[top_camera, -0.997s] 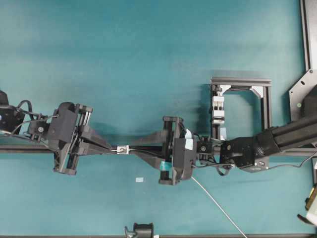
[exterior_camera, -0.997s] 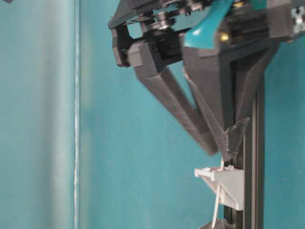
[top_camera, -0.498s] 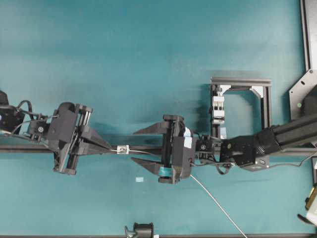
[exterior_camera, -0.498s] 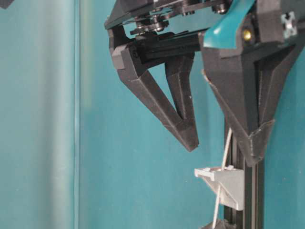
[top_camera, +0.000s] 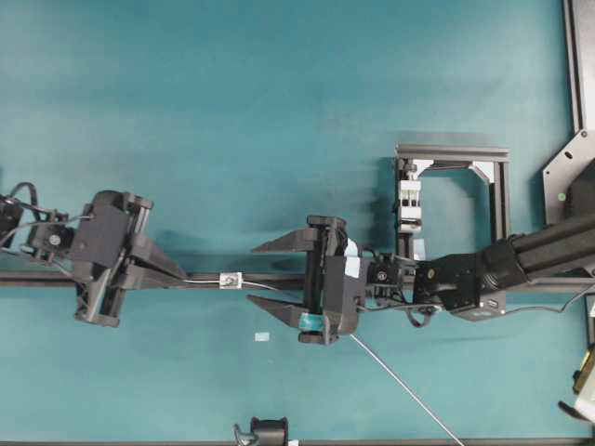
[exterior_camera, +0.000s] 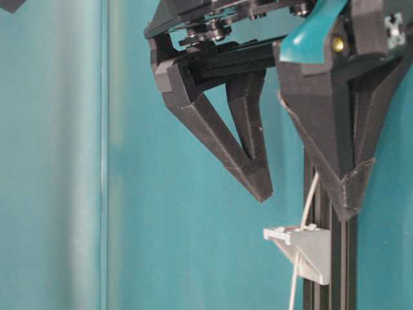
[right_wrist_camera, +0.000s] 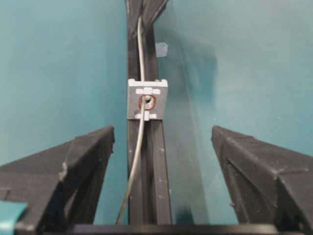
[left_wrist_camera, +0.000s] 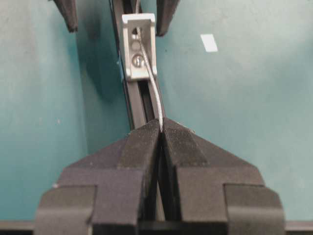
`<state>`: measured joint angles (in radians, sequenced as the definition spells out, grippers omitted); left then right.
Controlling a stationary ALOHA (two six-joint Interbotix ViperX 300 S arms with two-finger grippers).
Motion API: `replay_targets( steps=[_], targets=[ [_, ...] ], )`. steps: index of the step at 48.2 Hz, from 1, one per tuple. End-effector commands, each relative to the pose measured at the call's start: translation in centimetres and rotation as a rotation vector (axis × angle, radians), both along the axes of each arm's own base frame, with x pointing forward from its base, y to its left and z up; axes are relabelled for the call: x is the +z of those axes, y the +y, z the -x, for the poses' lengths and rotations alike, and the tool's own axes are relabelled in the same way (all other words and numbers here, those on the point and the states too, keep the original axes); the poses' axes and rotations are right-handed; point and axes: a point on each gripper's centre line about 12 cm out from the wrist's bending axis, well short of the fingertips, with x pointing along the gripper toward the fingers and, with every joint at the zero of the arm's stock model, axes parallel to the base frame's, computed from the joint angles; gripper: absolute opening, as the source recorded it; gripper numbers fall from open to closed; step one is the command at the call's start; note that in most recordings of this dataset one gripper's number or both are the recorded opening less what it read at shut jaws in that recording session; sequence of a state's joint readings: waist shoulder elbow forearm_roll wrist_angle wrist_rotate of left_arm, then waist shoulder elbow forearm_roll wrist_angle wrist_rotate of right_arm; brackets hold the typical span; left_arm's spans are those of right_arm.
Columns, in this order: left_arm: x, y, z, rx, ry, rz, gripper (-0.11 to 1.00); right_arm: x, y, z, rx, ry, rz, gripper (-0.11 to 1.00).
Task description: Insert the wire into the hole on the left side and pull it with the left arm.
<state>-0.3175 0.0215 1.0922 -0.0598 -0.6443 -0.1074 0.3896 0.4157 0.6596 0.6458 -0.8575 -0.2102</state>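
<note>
Teal tabletop (top_camera: 279, 111) is seen beneath everything, and a thick black straight rail (top_camera: 270, 278) is laid across it from side to side. A dark rectangular frame holding a white clamp block (top_camera: 410, 206) is placed beyond the rail on the right side of the overhead view.

Along the rail, the black left arm (top_camera: 102, 258) with its boxy gripper (top_camera: 179, 275) is positioned on the left, and its plain black fingers (left_wrist_camera: 142, 147) are clenched on the end of the very thin grey-white wire (left_wrist_camera: 152, 93). The black right gripper (top_camera: 268, 279), marked with white label patches and teal tape, is positioned over the rail near the middle; its jaws are spread wide and nothing is held between them.

A small silver-white square bracket (top_camera: 231, 279) is fixed on the rail between the two grippers. The wire is threaded through the tiny dark hole (right_wrist_camera: 145, 102) in this bracket, is run on between the spread right fingers (right_wrist_camera: 73, 166), and is trailed across the tabletop toward the lower right of the overhead view. A small white tag (top_camera: 261, 336) is seen lying just below the rail.
</note>
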Motion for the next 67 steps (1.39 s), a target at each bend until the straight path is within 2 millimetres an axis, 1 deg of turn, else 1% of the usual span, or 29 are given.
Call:
replay_targets(
  steps=[1, 13, 21, 25, 37, 49, 56, 67],
  targets=[
    [1.2, -0.2, 0.4, -0.011, -0.033, 0.009, -0.1, 1.9, 0.2, -0.3, 0.001, -0.047, -0.017, 0.88],
    [1.8, 0.6, 3.2, -0.018, -0.026, 0.008, -0.1, 1.8, 0.2, -0.3, 0.001, -0.046, -0.017, 0.88],
    [1.8, 0.7, 5.5, -0.042, -0.013, 0.005, -0.1, 1.8, 0.2, -0.3, 0.001, -0.046, -0.017, 0.88],
    [2.0, 0.8, 6.2, -0.052, -0.008, 0.005, -0.1, 1.9, 0.2, -0.3, 0.001, -0.047, -0.017, 0.88],
    [2.1, 1.2, 7.7, -0.057, 0.052, -0.008, -0.1, 1.8, 0.2, -0.3, 0.002, -0.046, -0.016, 0.88],
    [2.7, 1.7, 9.2, -0.056, 0.036, 0.006, -0.1, 1.9, 0.2, -0.3, 0.002, -0.047, -0.018, 0.88],
    [2.9, 1.8, 9.3, -0.027, 0.04, 0.061, -0.1, 1.9, 0.2, -0.4, 0.003, -0.049, -0.018, 0.88],
    [2.0, 1.8, 9.4, 0.012, 0.12, 0.108, -0.1, 2.0, 0.3, -0.5, 0.003, -0.052, -0.018, 0.88]
  ],
)
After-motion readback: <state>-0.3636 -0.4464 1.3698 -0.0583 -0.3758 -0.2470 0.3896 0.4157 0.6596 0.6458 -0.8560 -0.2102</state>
